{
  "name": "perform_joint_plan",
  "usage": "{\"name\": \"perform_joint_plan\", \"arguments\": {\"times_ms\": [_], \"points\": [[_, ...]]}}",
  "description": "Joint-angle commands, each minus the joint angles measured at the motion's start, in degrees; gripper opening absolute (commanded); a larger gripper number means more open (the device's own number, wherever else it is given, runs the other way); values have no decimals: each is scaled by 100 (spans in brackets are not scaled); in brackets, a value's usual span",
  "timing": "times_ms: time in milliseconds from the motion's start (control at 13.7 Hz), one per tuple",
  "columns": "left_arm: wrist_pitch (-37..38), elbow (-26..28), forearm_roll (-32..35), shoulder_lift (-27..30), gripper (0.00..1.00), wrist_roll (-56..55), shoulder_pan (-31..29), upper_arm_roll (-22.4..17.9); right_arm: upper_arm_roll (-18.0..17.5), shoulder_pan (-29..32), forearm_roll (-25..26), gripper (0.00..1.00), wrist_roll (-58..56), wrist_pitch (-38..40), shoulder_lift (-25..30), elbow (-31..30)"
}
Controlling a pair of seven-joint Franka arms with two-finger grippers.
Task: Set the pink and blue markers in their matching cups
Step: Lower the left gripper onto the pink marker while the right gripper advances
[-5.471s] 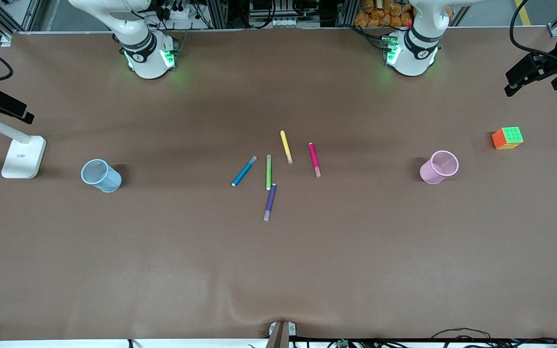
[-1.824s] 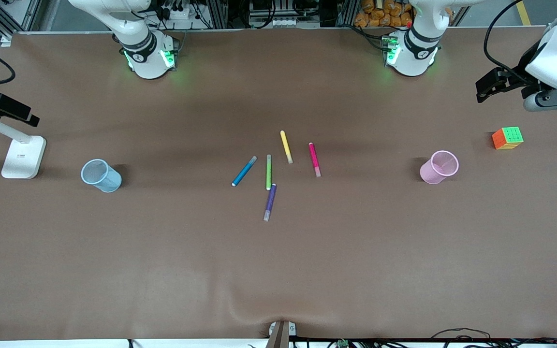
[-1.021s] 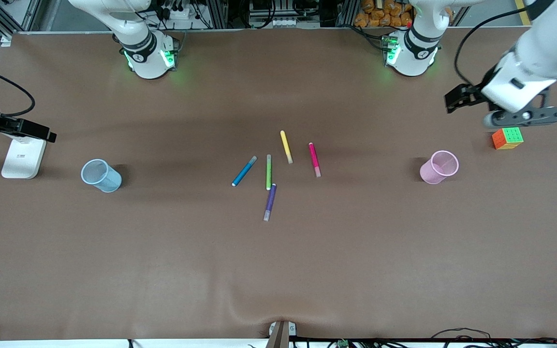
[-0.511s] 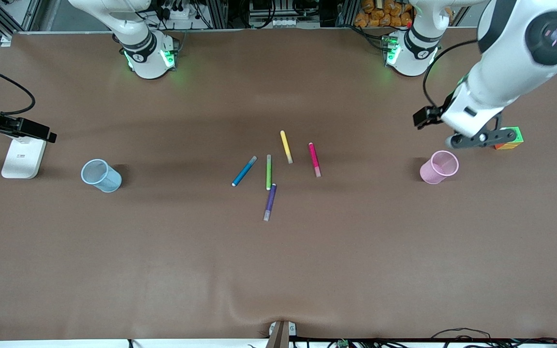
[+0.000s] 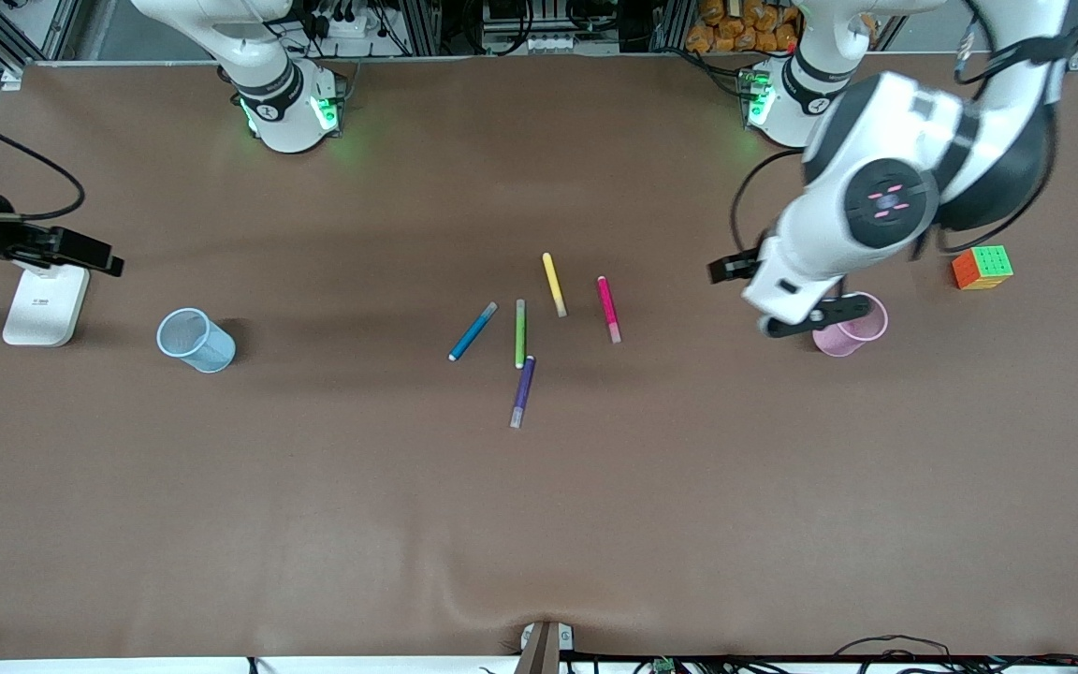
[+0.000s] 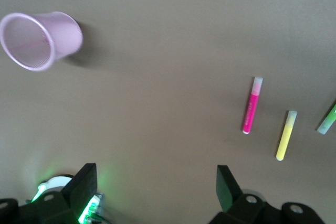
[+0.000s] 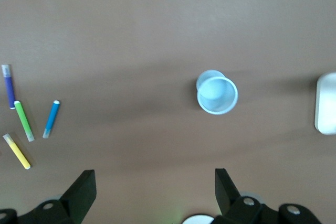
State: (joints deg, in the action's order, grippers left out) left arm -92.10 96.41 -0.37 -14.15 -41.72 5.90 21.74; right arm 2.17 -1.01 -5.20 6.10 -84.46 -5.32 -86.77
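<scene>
Left gripper, open beside the pink cup, and open right gripper, near the blue cup, hold nothing; pink marker and blue marker probably light, slippery, best pinched mid-barrel.

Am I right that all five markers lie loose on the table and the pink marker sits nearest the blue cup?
Not quite. All five markers do lie loose on the table, but the pink marker sits nearest the pink cup; the blue marker is the one closest to the blue cup. The front view shows this.
</scene>
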Motion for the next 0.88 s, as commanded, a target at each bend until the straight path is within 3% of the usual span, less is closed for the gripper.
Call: {"name": "perform_joint_plan", "arguments": {"times_ms": [0, 292, 802], "points": [[87, -272, -182, -404, 100, -363, 236, 5, 12, -293, 11, 100, 92, -350, -22, 46], [-63, -272, -376, -852, 100, -399, 482, 5, 12, -838, 37, 100, 1327, -633, -30, 28], [-580, -281, -394, -1555, 100, -1021, 1009, -3, 12, -848, 151, 100, 2430, -739, -66, 11]]}}
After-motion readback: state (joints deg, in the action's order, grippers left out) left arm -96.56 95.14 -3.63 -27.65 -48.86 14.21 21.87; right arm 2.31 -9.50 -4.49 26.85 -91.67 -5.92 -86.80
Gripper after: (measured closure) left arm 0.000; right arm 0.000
